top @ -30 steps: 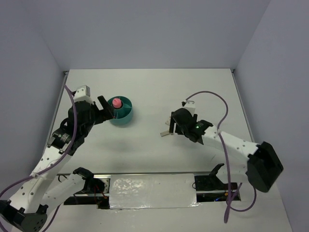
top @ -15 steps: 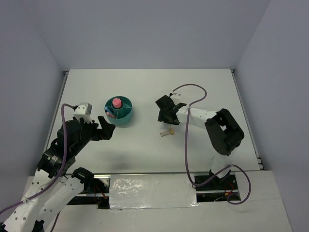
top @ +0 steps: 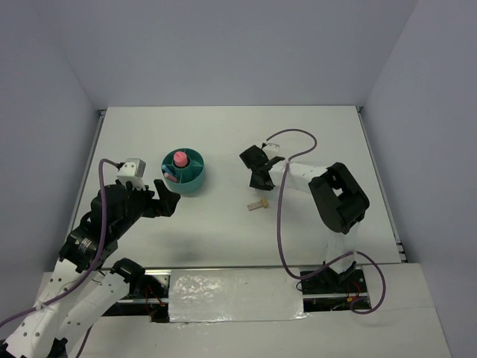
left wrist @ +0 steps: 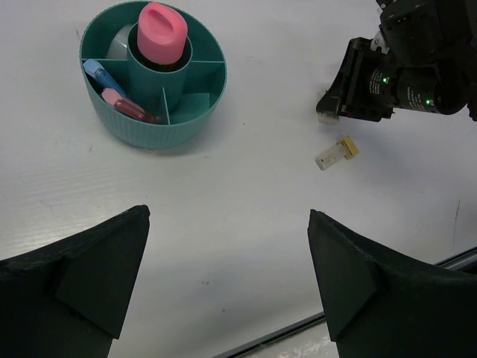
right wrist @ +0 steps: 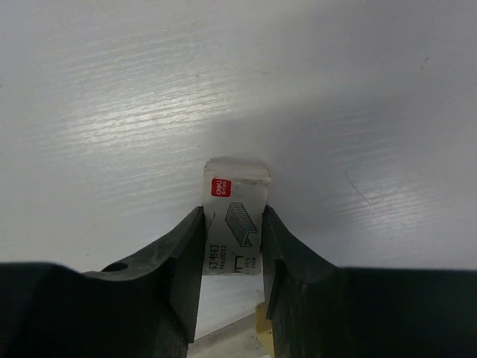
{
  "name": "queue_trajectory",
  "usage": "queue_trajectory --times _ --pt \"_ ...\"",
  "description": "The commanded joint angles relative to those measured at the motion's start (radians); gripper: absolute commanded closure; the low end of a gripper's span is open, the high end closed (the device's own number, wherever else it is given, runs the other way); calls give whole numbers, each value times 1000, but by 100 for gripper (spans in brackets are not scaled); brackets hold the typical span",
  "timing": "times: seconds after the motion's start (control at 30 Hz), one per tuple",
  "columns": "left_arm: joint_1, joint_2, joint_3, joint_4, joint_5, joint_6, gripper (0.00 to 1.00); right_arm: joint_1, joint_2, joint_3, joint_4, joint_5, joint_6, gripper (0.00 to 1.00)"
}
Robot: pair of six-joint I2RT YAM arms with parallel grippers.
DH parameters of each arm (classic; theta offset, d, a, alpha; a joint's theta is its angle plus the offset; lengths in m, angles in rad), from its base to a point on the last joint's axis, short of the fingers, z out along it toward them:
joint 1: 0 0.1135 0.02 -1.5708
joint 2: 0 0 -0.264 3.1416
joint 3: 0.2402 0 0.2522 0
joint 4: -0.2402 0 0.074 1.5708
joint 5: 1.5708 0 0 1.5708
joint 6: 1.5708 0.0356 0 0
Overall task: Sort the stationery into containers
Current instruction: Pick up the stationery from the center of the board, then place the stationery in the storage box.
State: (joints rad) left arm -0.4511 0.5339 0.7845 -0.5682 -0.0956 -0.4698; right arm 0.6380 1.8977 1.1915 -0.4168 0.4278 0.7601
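The round teal organiser [top: 195, 181] stands left of centre and also shows in the left wrist view [left wrist: 149, 134]. A pink-capped cylinder [left wrist: 162, 31] stands in its central cup. A blue piece [left wrist: 95, 71] and a pink piece [left wrist: 123, 104] lie in a ring compartment. A beige piece [top: 258, 204] lies loose on the table; the left wrist view [left wrist: 336, 152] shows it too. My right gripper [right wrist: 232, 212] is shut on a white printed block [right wrist: 233, 190], just beyond the beige piece [top: 257, 175]. My left gripper [top: 165, 195] is open and empty, near the organiser's near-left side.
White walls close the table on the left, far and right sides. A metal rail and foil strip [top: 235, 294] run along the near edge. The right arm's purple cable [top: 298, 142] loops over the table.
My left gripper has drawn back from over the organiser toward the near edge. My right gripper has come down and closed on the white block.
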Motion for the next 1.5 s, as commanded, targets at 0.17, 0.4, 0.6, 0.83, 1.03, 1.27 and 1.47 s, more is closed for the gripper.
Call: queue_trajectory --times 0.17,0.4,0.6,0.83,1.03,1.27,1.47 --pt "-6 5 7 36 14 22 1 -3 -38 -8 377 -331 -235 77" --pt "-6 0 5 37 14 22 1 -3 3 158 538 -766 -346 77" --pt "-6 11 5 37 17 22 1 -3 53 292 543 -920 -300 75" --pt "-8 -9 4 41 19 25 1 -3 167 427 567 -1043 -249 69" --pt "-23 -32 1 42 22 25 1 -6 219 470 541 -1012 -251 65" --pt "-35 -38 2 42 16 25 1 -8 244 505 512 -1005 -258 52" --pt "-43 -45 1 42 14 25 1 -8 265 511 507 -998 -257 47"
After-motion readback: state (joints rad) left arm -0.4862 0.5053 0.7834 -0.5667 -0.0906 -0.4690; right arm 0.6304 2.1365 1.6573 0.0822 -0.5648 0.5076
